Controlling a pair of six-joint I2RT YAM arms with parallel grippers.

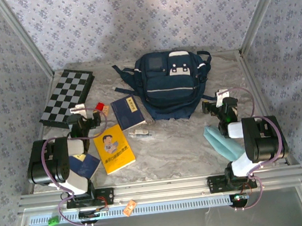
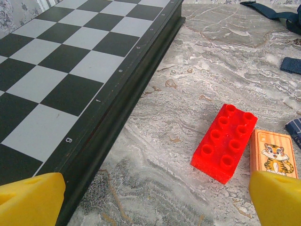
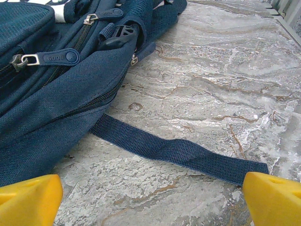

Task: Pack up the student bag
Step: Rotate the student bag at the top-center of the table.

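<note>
The student bag (image 1: 170, 84), a navy backpack with white patches, lies at the back middle of the table with its zips closed. In the right wrist view the student bag (image 3: 47, 89) fills the upper left, and one loose strap (image 3: 178, 151) runs across the marble. My right gripper (image 1: 221, 104) sits just right of the bag and is open (image 3: 153, 205), its yellow fingertips (image 3: 28, 200) spread wide over bare table near the strap's end. My left gripper (image 1: 85, 117) is open (image 2: 155, 207) beside the chessboard, with nothing between its fingertips (image 2: 30, 200).
A checkered chessboard (image 1: 67, 97) lies at the back left. Near it are a red brick (image 2: 225, 141) and a tiger-picture block (image 2: 273, 155). A navy book (image 1: 128, 112), a yellow book (image 1: 113, 149), a small white item (image 1: 140, 132) and a teal packet (image 1: 224, 142) lie in front.
</note>
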